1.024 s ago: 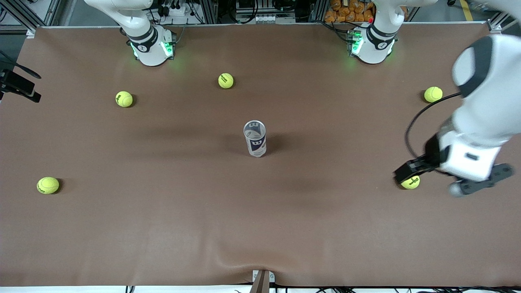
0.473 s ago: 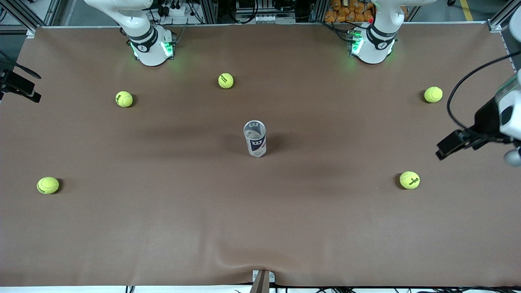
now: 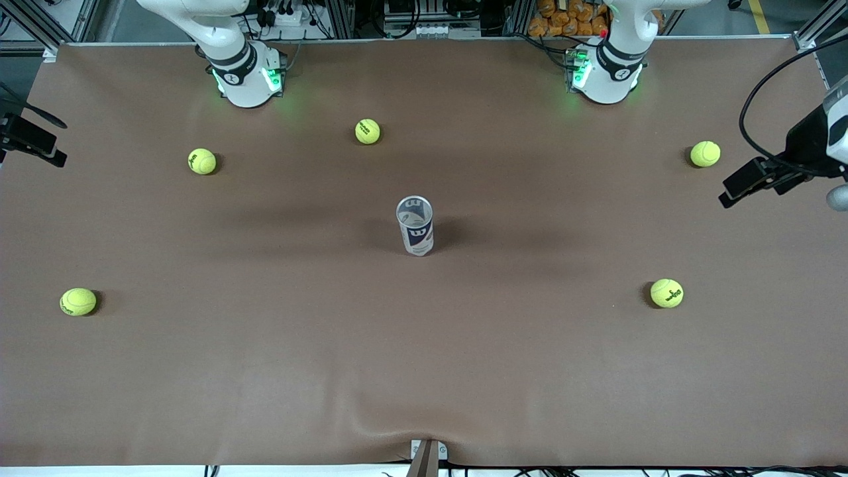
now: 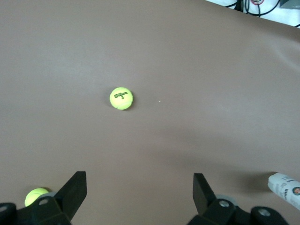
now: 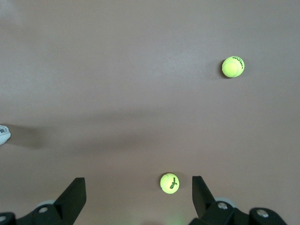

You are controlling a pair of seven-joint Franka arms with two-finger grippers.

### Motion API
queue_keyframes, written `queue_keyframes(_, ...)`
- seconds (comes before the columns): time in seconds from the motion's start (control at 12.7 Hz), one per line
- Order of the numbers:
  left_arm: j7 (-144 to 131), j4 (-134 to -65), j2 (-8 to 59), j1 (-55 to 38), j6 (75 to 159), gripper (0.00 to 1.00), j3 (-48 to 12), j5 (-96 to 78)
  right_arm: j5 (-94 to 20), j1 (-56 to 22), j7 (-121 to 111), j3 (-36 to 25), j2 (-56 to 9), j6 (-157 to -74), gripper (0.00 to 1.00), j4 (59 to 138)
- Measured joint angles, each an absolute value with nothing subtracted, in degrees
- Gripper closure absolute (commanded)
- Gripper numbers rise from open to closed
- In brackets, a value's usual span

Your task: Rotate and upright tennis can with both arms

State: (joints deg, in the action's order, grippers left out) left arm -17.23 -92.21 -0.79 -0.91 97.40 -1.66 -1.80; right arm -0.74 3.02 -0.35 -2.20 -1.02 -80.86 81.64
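The tennis can (image 3: 415, 226) stands upright on its base in the middle of the table, open silvery rim up, navy band with the white "W" facing the front camera. Nothing touches it. The left arm's hand (image 3: 816, 142) hangs high over the left arm's end of the table, partly cut off. In the left wrist view my left gripper (image 4: 139, 187) is open and empty, with the can (image 4: 285, 186) off to one side. My right gripper (image 5: 138, 191) is open and empty, high above the table, with the can (image 5: 3, 134) at the edge. The right gripper is at the left edge of the front view.
Several yellow-green tennis balls lie scattered on the brown table (image 3: 530, 371): one (image 3: 666, 293) and one (image 3: 705, 154) toward the left arm's end, one (image 3: 368, 131) near the bases, one (image 3: 201, 161) and one (image 3: 78, 301) toward the right arm's end.
The left arm's hand has risen from over the ball nearer the front camera and swung toward the table's end. The can and balls have not moved.
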Motion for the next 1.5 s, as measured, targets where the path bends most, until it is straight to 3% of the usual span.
queue_keyframes(1.5, -6.95, -88.98, -0.3, -0.37, 96.77, 0.0, 0.61, -1.8, -0.74, 3.02, -0.35, -2.2, -1.14, -80.89, 0.0, 81.64)
